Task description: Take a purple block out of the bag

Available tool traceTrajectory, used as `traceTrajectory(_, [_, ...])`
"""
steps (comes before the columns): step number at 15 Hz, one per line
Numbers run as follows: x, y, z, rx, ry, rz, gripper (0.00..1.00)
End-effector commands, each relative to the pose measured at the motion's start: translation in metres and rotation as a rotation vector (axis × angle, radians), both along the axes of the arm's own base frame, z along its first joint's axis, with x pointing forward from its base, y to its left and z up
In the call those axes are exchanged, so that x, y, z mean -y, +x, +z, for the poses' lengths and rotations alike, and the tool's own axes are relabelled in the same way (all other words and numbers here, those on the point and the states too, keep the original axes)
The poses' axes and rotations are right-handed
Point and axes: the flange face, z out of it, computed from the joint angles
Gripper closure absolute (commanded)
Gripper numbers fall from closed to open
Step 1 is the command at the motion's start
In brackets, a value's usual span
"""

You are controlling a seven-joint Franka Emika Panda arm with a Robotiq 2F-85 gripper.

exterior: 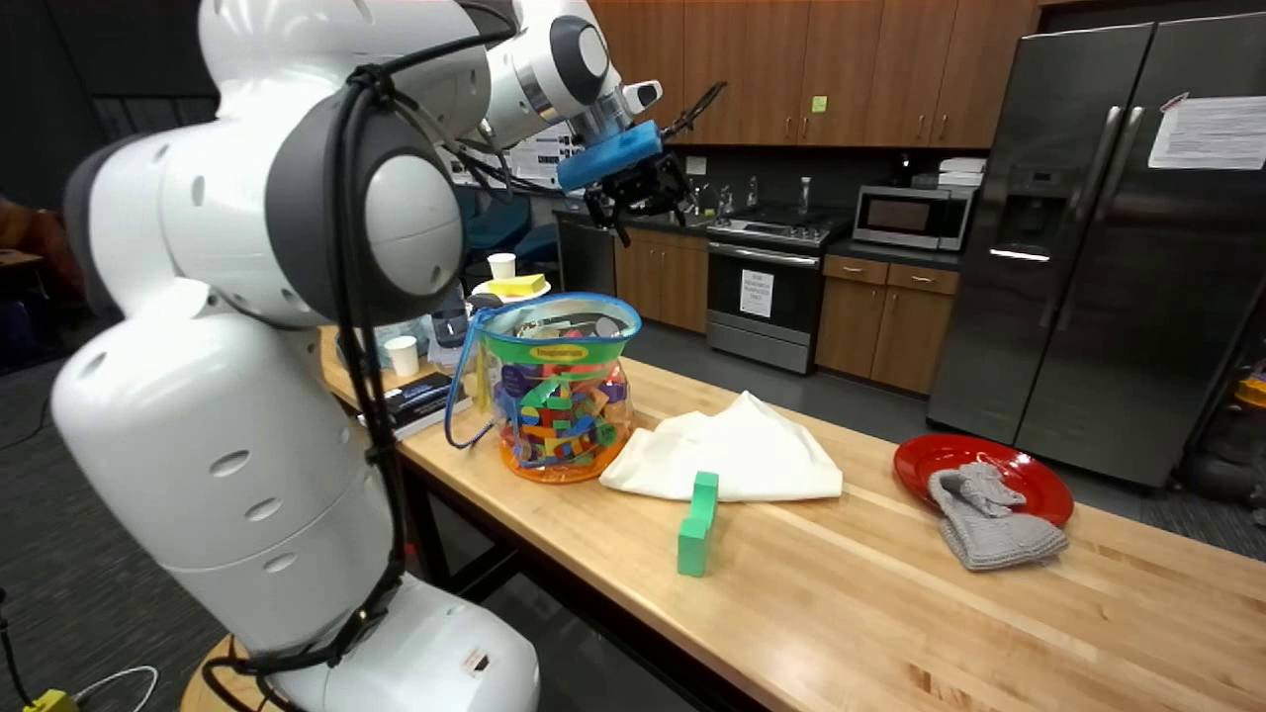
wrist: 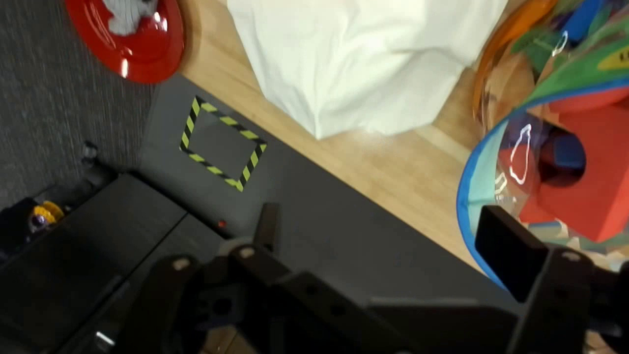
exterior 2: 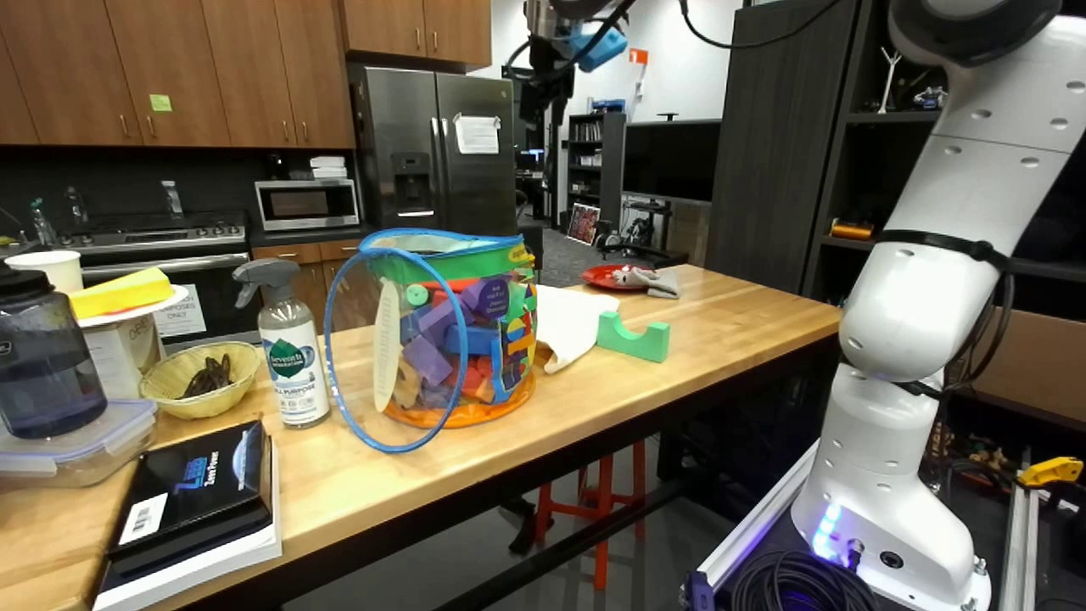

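Observation:
The clear bag (exterior: 564, 405) with a blue rim stands upright on the table, open at the top. In an exterior view (exterior 2: 501, 365), its round blue-edged lid (exterior 2: 339, 356) hangs down at the side. Purple blocks (exterior 2: 427, 361) show through the bag's wall among many coloured blocks. In the wrist view, the bag's blue rim (wrist: 464, 196) is at the right, and a red block (wrist: 599, 167) with a round hole shows inside. My gripper (wrist: 385, 231) is open and empty. In both exterior views, the gripper (exterior: 653, 225) is high above the table, apart from the bag.
A white cloth (exterior: 727, 450) lies beside the bag, with a green arch block (exterior 2: 635, 339) near it. A red plate (exterior: 915, 457) with a grey knitted cloth is farther along. A spray bottle (exterior 2: 293, 365), a basket (exterior 2: 178, 403) and a black box (exterior 2: 191, 484) stand on the bag's other side.

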Motion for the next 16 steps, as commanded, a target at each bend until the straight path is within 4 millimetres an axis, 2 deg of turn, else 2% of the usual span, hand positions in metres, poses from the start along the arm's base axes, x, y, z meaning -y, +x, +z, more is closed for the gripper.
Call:
traceTrajectory(1, [-0.039,0.039,0.013,0.078,0.022,0.097,0.00])
traceTrajectory(5, [-0.086,0.062,0.005,0.121,0.089,0.165,0.00])
traceTrajectory(8, [-0.122,0.066,-0.006,0.112,0.129,0.209,0.00])
traceTrajectory(12, [-0.180,0.049,-0.024,0.057,0.205,0.258,0.00])
traceTrajectory(16, [-0.222,0.028,-0.039,-0.002,0.250,0.298,0.00])
